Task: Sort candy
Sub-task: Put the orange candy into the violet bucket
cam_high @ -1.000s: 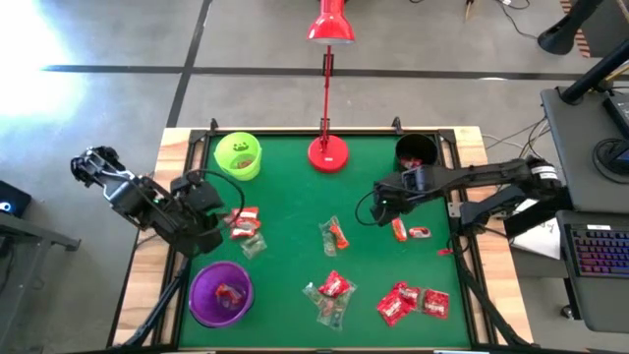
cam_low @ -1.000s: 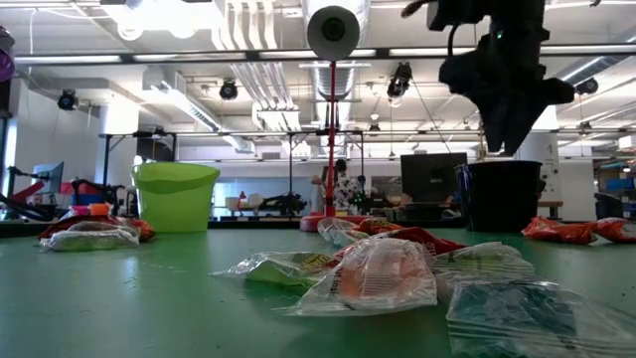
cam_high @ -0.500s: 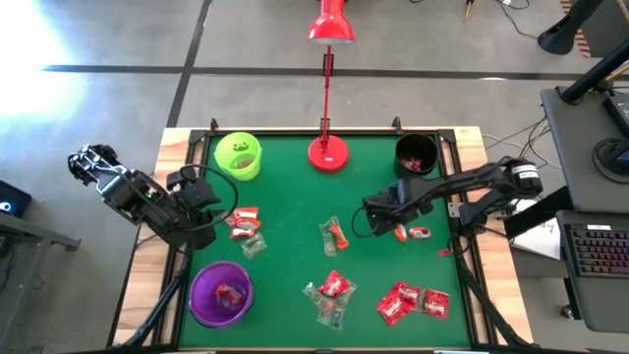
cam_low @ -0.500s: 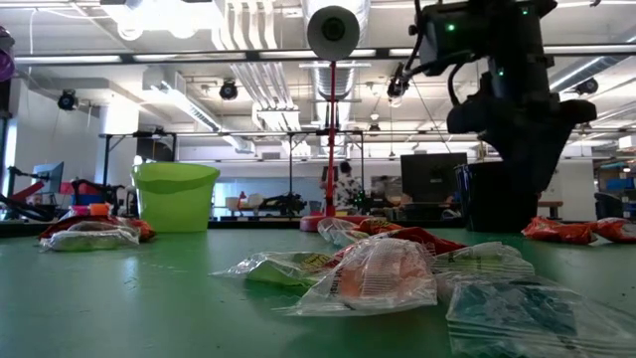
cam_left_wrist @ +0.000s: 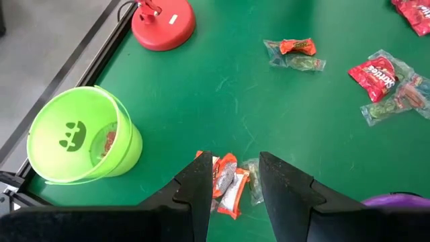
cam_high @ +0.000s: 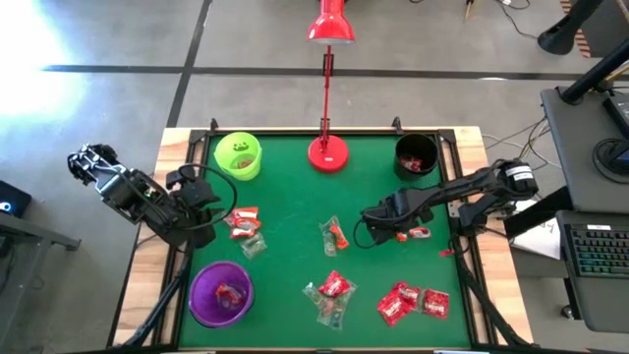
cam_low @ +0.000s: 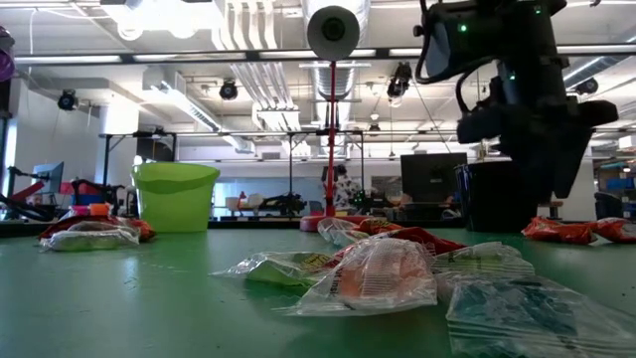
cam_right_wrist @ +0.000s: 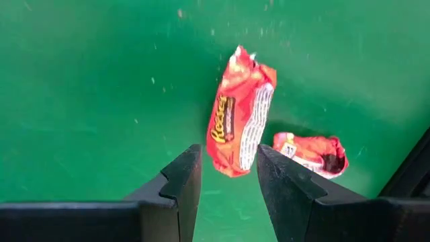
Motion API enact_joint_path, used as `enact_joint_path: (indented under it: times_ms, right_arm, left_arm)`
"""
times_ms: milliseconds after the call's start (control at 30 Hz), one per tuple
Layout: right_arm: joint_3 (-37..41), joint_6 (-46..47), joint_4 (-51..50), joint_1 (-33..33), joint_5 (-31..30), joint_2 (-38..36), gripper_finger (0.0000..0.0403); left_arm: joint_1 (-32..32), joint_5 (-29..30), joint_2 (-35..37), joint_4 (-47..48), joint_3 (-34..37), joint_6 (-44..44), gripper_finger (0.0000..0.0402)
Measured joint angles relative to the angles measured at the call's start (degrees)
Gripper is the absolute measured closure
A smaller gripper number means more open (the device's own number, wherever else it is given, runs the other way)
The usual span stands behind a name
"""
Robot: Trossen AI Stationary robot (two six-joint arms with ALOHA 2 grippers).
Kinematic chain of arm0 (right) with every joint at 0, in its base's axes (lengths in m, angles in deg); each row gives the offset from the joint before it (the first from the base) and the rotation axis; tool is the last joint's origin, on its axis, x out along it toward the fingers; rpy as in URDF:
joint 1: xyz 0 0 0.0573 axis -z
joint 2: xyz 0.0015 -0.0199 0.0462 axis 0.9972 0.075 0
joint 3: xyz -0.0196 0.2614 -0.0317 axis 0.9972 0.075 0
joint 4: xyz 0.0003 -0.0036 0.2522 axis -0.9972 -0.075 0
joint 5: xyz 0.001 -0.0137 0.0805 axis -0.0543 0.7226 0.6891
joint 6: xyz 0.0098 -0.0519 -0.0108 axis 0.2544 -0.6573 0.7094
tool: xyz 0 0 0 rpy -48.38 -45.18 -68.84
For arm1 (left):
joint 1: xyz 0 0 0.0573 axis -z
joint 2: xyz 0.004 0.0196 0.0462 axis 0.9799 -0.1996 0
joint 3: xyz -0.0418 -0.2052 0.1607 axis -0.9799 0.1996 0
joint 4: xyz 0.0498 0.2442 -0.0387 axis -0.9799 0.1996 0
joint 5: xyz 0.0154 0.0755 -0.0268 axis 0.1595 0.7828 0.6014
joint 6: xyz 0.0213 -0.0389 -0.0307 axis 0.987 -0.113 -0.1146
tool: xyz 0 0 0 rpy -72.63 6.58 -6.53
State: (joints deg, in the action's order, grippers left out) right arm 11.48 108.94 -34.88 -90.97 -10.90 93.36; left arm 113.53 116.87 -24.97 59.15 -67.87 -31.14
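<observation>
My right gripper [cam_right_wrist: 228, 185] is open, low over the table's right part [cam_high: 371, 224]. An orange wrapped candy [cam_right_wrist: 238, 131] lies flat on the green mat, its near end between the fingertips; a red candy [cam_right_wrist: 310, 151] lies beside it. My left gripper [cam_left_wrist: 235, 191] is open too, hovering at the table's left [cam_high: 218, 214] over a small pile of orange, silver and clear-wrapped candies [cam_left_wrist: 228, 181]. More candy lies in the middle [cam_high: 334, 234] and near the front edge [cam_high: 332, 290], [cam_high: 408, 300].
A lime-green cup [cam_high: 239, 155] stands far left, a black cup [cam_high: 416, 152] far right, a purple cup [cam_high: 220, 293] near left with a red candy inside. The red lamp's base [cam_high: 327, 153] sits at the far middle. Bare green mat [cam_high: 290, 197] lies between the arms.
My right gripper has moved down and toward the table's near edge, away from the black cup, until its fingers stand over the orange candy. The candies have stayed where they lay.
</observation>
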Motion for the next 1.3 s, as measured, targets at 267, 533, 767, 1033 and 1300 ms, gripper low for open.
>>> enact_joint_path:
  times_ms: [267,533,767,1033,1300]
  right_arm:
    - [3.3,0.9,2.5,-0.1,1.2,0.0,0.0266]
    - [6.5,0.8,7.2,-0.1,1.9,-0.1,0.0266]
    - [12.0,0.8,15.0,-0.1,2.4,-0.3,0.0266]
    - [13.4,0.8,17.2,-0.1,2.3,-0.3,0.0282]
    - [13.4,0.8,17.6,-0.1,2.2,-0.7,0.0377]
  left_arm:
    - [0.0,0.0,0.0,0.0,0.0,0.2,0.0296]
    - [0.0,0.1,0.0,0.0,0.0,0.2,0.0296]
    - [0.0,0.1,0.0,0.0,0.0,0.2,0.0296]
    - [0.0,0.4,0.0,0.0,0.0,0.6,0.0296]
    - [0.0,0.4,-0.1,0.0,0.0,0.8,0.0296]
